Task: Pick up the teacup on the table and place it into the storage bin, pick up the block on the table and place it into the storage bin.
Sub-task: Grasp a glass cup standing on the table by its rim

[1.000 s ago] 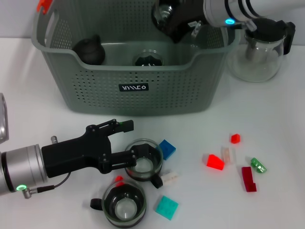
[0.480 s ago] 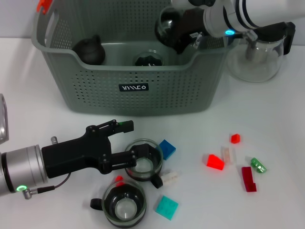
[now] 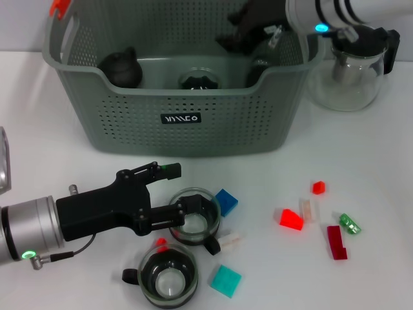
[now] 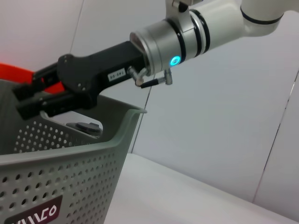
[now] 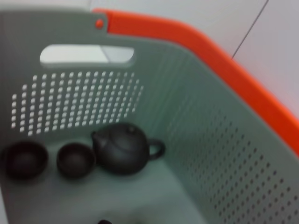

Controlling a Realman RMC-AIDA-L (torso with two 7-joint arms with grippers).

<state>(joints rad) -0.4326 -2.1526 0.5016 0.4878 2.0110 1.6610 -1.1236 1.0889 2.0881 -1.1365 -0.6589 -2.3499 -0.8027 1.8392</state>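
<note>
one storage bin (image 3: 181, 129), black label (image 3: 181, 119)

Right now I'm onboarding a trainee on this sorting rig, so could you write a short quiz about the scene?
1. True or false: the glass teapot stands inside the storage bin.
2. Which claw reaches over the storage bin? A: left claw. B: right claw.
3. Fill in: counting the teacup at the left claw and the teacup nearest the robot, ___ glass teacups sit on the table.

Key: 1 false, it stands beside the bin; 2 B; 3 two.
</note>
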